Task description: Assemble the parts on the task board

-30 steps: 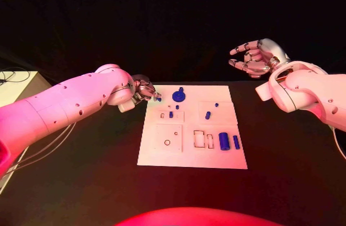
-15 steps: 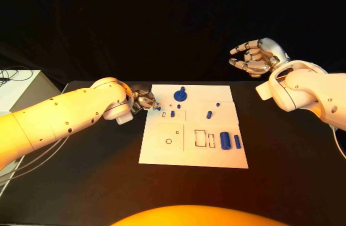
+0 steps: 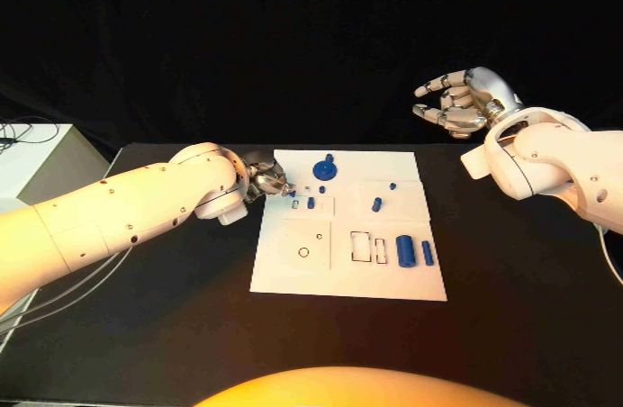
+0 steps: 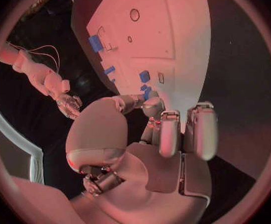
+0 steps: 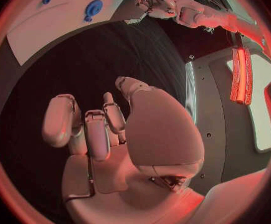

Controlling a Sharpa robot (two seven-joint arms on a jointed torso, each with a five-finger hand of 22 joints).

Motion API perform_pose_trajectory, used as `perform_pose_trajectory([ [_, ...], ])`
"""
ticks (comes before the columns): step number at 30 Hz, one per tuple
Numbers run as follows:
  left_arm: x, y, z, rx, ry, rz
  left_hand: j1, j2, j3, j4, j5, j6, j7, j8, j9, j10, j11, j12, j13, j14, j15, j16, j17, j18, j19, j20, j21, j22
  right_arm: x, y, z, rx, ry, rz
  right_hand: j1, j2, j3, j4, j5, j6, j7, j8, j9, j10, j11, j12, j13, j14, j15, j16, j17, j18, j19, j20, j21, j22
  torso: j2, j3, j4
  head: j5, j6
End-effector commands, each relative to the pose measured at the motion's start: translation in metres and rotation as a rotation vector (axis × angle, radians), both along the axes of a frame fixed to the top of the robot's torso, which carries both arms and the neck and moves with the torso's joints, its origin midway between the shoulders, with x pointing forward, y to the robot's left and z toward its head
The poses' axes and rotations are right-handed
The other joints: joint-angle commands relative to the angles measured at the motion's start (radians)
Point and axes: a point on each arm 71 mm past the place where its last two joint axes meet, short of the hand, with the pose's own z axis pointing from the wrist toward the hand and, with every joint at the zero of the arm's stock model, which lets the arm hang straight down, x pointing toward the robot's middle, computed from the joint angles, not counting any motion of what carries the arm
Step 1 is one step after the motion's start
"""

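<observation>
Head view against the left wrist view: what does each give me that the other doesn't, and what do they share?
Head view alone: the whole task board with its rectangular slots, and the two long blue parts lying near its right side. Left wrist view alone: the left hand from behind, a small blue part at its fingertips over the board's edge. Both: the board, the left hand and the raised right hand, holding nothing.
</observation>
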Motion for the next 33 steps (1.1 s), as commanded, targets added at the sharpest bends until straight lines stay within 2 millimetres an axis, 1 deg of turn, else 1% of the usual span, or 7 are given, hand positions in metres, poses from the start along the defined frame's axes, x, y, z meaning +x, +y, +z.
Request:
perform_pose_trajectory([
  [1,-0.001,-0.002,-0.003,0.018,0.010,-0.009,0.001,0.008,0.162,-0.157,0.003,0.012,-0.007,0.003,0.000,0.005,0.001,-0.002,-0.001,0.104,-0.005,0.003,0.263,-0.016,0.013,-0.005,0.003,0.071,0.000,0.001,0.000,-0.007,0.002,0.015,-0.007,-0.001,0.006,0.002,0.003,-0.008,0.001,0.004,-0.001,-0.002,0.001,-0.003,0.000,0.062,0.000,-0.006,0.090,0.009,-0.006,0.000,-0.006,0.000,-0.001,0.0010,0.0001,-0.002,-0.004],
  [11,-0.001,-0.006,-0.010,0.036,0.031,-0.021,0.000,0.008,0.164,-0.157,0.003,0.012,-0.007,0.002,0.000,0.005,0.000,-0.003,-0.002,0.104,-0.005,0.003,0.263,-0.016,0.013,-0.006,0.004,0.071,-0.001,0.002,0.000,-0.006,0.002,0.016,-0.007,-0.001,0.006,0.002,0.003,-0.008,0.001,0.004,-0.001,-0.002,0.001,-0.003,0.000,0.062,0.000,-0.006,0.090,0.009,-0.006,0.000,-0.006,0.000,-0.001,0.0005,0.0011,-0.005,-0.008],
  [14,0.000,-0.007,-0.011,0.041,0.025,-0.022,0.000,0.008,0.164,-0.157,0.003,0.012,-0.007,0.002,0.000,0.005,0.000,-0.003,-0.002,0.104,-0.005,0.003,0.263,-0.016,0.013,-0.006,0.004,0.071,-0.001,0.002,0.000,-0.006,0.002,0.017,-0.007,-0.001,0.006,0.002,0.003,-0.008,0.001,0.004,-0.001,-0.002,0.001,-0.003,0.000,0.062,0.000,-0.006,0.090,0.009,-0.006,0.000,-0.006,0.000,-0.001,0.0005,0.0012,-0.005,-0.010],
  [18,0.001,-0.009,-0.011,0.048,0.006,-0.024,0.000,0.008,0.165,-0.158,0.003,0.012,-0.007,0.002,-0.001,0.006,0.000,-0.003,-0.002,0.104,-0.006,0.003,0.263,-0.016,0.013,-0.006,0.003,0.070,-0.001,0.002,0.000,-0.006,0.002,0.017,-0.007,-0.001,0.006,0.002,0.003,-0.008,0.001,0.004,-0.001,-0.002,0.001,-0.003,0.000,0.062,0.000,-0.006,0.090,0.009,-0.006,0.000,-0.006,0.000,-0.001,0.0004,0.0018,-0.006,-0.010],
  [22,0.002,-0.011,-0.011,0.055,-0.012,-0.030,0.000,0.008,0.165,-0.158,0.003,0.012,-0.007,0.002,-0.001,0.006,0.000,-0.003,-0.002,0.104,-0.006,0.003,0.263,-0.016,0.013,-0.006,0.003,0.070,-0.001,0.002,0.000,-0.006,0.002,0.018,-0.007,-0.001,0.006,0.002,0.003,-0.008,0.001,0.004,-0.001,-0.002,0.001,-0.003,0.000,0.062,0.000,-0.006,0.090,0.009,-0.006,0.000,-0.006,0.000,0.000,-0.0001,0.0010,-0.007,-0.010],
  [27,0.003,-0.013,-0.011,0.068,-0.028,-0.037,0.000,0.008,0.165,-0.158,0.003,0.012,-0.007,0.002,-0.001,0.006,0.000,-0.003,-0.002,0.104,-0.006,0.003,0.263,-0.016,0.013,-0.006,0.003,0.070,-0.001,0.002,0.000,-0.006,0.002,0.018,-0.007,-0.001,0.006,0.002,0.003,-0.008,0.001,0.004,-0.001,-0.002,0.001,-0.003,0.000,0.062,0.000,-0.006,0.090,0.009,-0.006,0.000,-0.006,0.000,-0.001,0.0006,0.0008,-0.007,-0.012],
  [33,0.002,-0.015,-0.013,0.086,-0.029,-0.056,-0.001,0.008,0.167,-0.158,0.003,0.013,-0.007,0.002,-0.001,0.006,0.000,-0.004,-0.002,0.104,-0.006,0.003,0.263,-0.016,0.013,-0.006,0.003,0.071,-0.001,0.002,0.000,-0.006,0.003,0.018,-0.007,-0.001,0.006,0.002,0.003,-0.008,0.001,0.004,-0.001,-0.002,0.001,-0.003,0.000,0.062,0.000,-0.006,0.090,0.009,-0.006,0.000,-0.006,0.000,-0.001,0.0006,0.0018,-0.009,-0.016],
])
